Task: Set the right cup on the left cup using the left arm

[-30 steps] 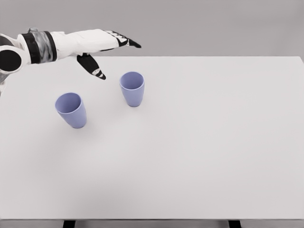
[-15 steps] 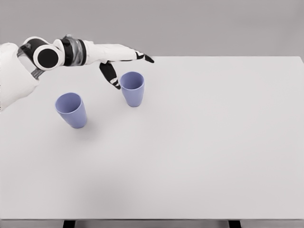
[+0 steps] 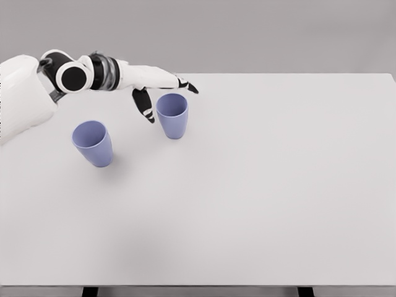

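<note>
On the white bench (image 3: pixel 260 185), toward its far left part, two blue cups stand upright and apart from each other. The right cup (image 3: pixel 172 116) sits a little farther back; the left cup (image 3: pixel 93 143) stands nearer the front and to the left, its mouth open and nothing in it.

Coming in from the left edge, the left arm reaches across behind the left cup, and the left hand (image 3: pixel 154 86) is at the right cup's rim. Its fingers (image 3: pixel 185 85) are spread and stretch out behind the cup, while the thumb (image 3: pixel 143 105) hangs down just beside the cup's left wall. From this view I cannot tell whether the thumb touches the cup. The hand is apart, not clamped on anything. No right arm shows.

As for progress, the task looks to be at its early stage: the hand is placed around the cup for a grasp, but the cup rests on the bench. What is left, by my reading, is nearly everything: closing the fingers on the cup, lifting it, carrying it left and forward over the other cup, lowering it on top and letting go.
</note>
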Controlling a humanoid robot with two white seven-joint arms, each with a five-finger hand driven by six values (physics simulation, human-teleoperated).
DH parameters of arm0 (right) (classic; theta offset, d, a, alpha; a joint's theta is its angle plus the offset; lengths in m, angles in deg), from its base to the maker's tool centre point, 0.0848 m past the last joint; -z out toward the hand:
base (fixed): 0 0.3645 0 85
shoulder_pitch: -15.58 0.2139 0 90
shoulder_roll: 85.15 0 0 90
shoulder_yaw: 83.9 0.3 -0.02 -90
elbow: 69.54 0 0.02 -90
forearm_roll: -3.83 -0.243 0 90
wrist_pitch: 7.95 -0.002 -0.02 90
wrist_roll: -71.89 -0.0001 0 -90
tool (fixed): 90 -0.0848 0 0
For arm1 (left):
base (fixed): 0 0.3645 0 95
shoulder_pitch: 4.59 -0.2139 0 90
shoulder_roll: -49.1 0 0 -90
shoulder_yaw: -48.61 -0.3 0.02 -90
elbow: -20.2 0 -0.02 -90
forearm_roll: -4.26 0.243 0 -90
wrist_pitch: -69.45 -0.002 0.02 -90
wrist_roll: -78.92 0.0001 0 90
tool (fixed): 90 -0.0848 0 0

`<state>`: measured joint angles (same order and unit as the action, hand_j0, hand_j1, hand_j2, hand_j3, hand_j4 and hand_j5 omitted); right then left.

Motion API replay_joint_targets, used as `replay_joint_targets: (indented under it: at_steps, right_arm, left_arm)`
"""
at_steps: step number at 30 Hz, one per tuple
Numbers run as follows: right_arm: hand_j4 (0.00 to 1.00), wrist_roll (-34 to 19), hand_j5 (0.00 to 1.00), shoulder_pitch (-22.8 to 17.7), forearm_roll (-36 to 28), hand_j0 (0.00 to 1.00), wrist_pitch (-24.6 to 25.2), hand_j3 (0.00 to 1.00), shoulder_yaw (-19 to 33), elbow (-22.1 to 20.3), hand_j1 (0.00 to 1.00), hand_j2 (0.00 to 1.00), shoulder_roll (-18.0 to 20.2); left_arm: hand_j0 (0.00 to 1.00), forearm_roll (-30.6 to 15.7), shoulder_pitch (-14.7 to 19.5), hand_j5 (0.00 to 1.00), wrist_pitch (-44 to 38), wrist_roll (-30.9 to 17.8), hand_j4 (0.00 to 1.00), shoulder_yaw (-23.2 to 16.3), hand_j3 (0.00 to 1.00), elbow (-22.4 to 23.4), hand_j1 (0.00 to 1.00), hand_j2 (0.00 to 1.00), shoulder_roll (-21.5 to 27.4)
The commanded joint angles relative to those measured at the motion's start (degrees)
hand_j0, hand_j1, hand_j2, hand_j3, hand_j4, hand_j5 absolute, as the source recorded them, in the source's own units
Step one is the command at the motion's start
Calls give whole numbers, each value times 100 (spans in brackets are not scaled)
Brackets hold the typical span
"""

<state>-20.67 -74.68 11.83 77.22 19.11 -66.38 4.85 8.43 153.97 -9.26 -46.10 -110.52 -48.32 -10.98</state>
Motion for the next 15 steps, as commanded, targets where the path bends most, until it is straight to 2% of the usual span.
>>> replay_joint_targets:
  at_steps: [1,9,15]
  right_arm:
    - [100,1,100,0,0,100,0,100,0,0,100,100,0]
    - [100,1,100,0,0,100,0,100,0,0,100,100,0]
    - [100,1,100,0,0,100,0,100,0,0,100,100,0]
  left_arm:
    - [100,-4,9,100,-4,2,100,-119,100,58,100,100,-39]
    - [100,268,9,100,-4,2,100,-198,100,66,100,100,-109]
    - [100,295,70,100,5,2,100,-198,100,286,100,100,-232]
